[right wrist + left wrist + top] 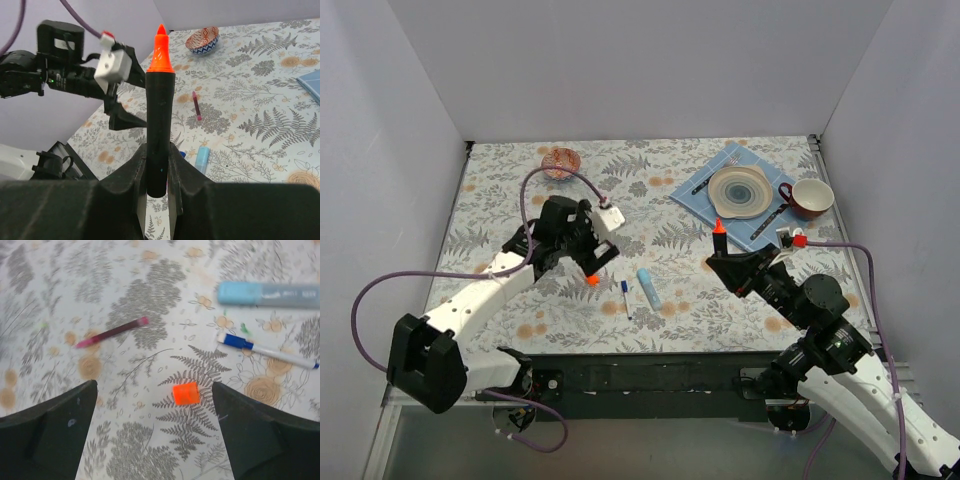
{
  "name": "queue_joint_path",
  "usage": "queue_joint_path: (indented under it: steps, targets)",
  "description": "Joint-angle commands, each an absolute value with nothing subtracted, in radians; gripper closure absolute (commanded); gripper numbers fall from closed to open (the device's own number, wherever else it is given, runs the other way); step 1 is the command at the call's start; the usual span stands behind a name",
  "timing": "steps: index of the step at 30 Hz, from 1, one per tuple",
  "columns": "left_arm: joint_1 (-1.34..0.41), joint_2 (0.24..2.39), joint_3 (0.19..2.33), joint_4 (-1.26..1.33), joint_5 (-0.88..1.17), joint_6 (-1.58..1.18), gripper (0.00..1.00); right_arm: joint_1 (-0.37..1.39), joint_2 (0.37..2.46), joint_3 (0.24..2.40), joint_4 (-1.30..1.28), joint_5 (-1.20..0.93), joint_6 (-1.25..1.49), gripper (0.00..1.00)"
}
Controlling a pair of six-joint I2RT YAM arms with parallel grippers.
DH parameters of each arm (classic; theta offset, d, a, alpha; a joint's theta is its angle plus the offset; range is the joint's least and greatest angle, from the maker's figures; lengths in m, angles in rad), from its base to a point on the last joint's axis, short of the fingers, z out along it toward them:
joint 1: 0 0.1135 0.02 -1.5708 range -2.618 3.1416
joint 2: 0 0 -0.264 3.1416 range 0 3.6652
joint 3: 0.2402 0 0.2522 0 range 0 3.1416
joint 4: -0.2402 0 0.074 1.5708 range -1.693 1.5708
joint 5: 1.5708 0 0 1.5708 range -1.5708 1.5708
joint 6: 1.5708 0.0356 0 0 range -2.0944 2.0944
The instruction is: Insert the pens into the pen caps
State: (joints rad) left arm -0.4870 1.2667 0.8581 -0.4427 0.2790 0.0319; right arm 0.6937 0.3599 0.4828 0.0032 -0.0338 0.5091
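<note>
**Left tool.** The left tool (155,432) is spread wide, and its two dark fingers (47,432) stand at the lower corners of the left wrist view. It holds nothing. The orange cap (186,393) lies on the surface (650,225) in the gap between the fingers, nearer the right-hand one and clear of both. In the top view the cap (592,280) sits just past the fingertips of this tool (586,262).

**Right tool.** The right tool (159,172) is pinched on the barrel of the black marker (159,125), gripping it near its lower end. In the right wrist view the marker stands upright with its orange tip at 12 o'clock. In the top view the tool (722,258) is raised over the right half of the surface, with the marker (718,235) well apart from the cap.

**Loose items, left wrist view, bearings from the cap.**
- Dark-red pen (112,332): 10 o'clock, lying flat.
- White pen (265,351): 2 o'clock, its blue end toward the cap.
- Light-blue marker (270,294): 1 o'clock, beyond the white pen.

**Other items.** A plate (740,192) and a cup (810,198) stand at 12 to 1 o'clock of the right tool.
</note>
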Motion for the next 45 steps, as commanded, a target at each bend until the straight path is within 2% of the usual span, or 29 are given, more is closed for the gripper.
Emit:
queue_joint_path:
  steps: [1,4,7,11,15,18,21,27,41,45]
  targets:
    - [-0.485,1.245,1.024,-0.331,0.007,-0.456,0.02,0.69,0.357,0.525,0.026,-0.045,0.541,0.99]
    - [-0.485,1.285,1.124,-0.42,-0.098,-0.705,0.02,0.692,0.364,0.514,0.023,-0.043,0.546,0.99]
    - [-0.482,1.345,1.21,-0.483,-0.065,-0.908,0.02,0.69,0.367,0.502,0.025,-0.044,0.543,0.99]
    - [-0.459,1.428,1.295,-0.656,-0.178,-1.206,0.02,0.692,0.371,0.486,0.017,-0.046,0.541,0.99]
    - [-0.417,1.532,1.33,-0.857,-0.217,-1.657,0.12,0.69,0.368,0.474,0.014,-0.063,0.549,0.99]
    - [-0.402,1.674,1.394,-1.061,-0.173,-1.8,0.18,0.692,0.357,0.468,0.014,-0.06,0.554,0.99]
    - [-0.402,1.73,1.393,-1.15,-0.173,-1.88,0.23,0.69,0.345,0.468,0.009,-0.055,0.552,0.99]
    - [-0.402,1.674,1.214,-0.973,-0.061,-1.989,0.24,0.692,0.328,0.472,0.002,-0.032,0.541,0.99]
    - [-0.44,1.73,1.161,-0.977,-0.101,-2.074,0.27,0.69,0.34,0.469,0.005,-0.052,0.541,0.99]
    - [-0.457,1.755,1.166,-0.968,-0.12,-2.075,0.31,0.69,0.348,0.471,0.012,-0.066,0.548,0.99]
